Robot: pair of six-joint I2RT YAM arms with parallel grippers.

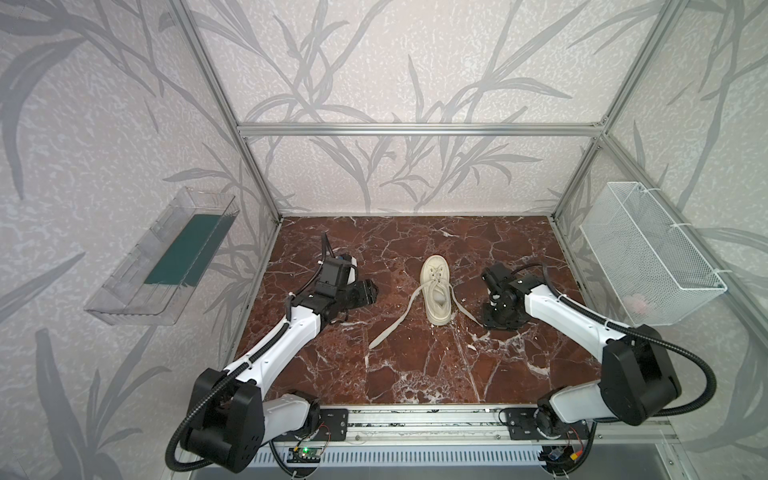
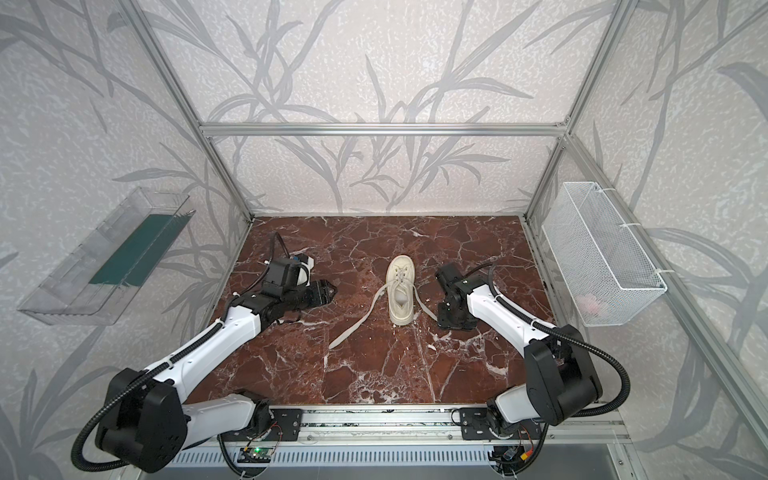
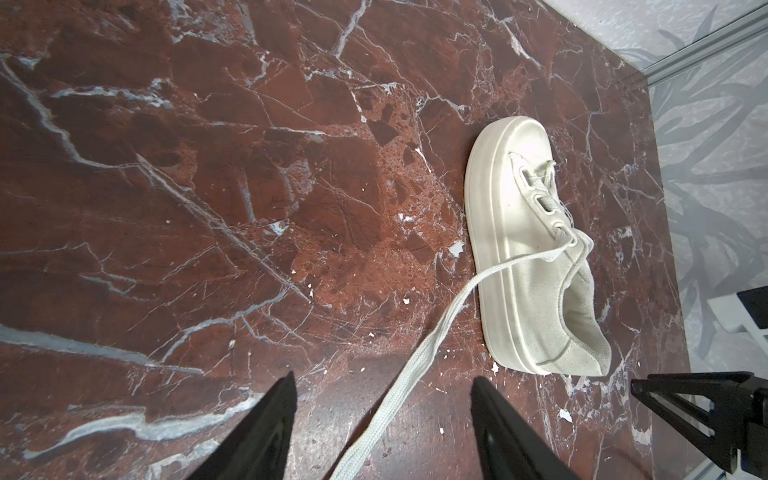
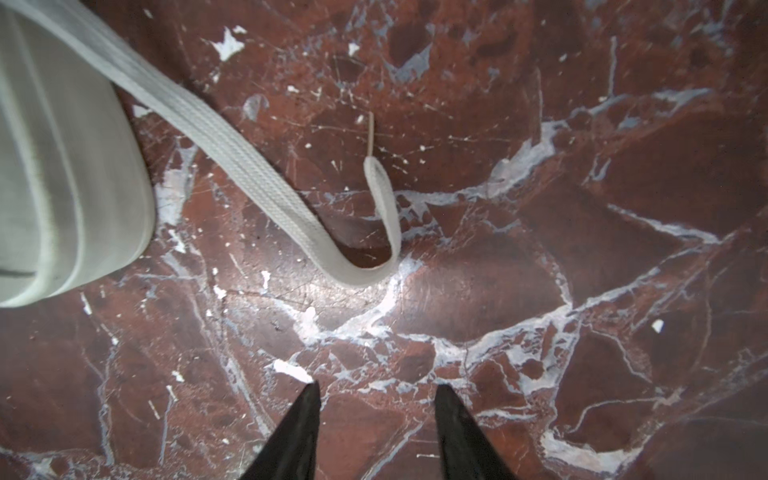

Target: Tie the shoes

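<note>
Right wrist view alone shows the lace (image 4: 232,160) curling back.

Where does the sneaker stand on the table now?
In both top views the sneaker stands near the middle of the marble table, toe toward the back wall, between the left gripper and the right gripper.

Untied sneaker (image 2: 401,291) lies between left tool (image 2: 330,291) and right tool (image 2: 449,323).
</note>
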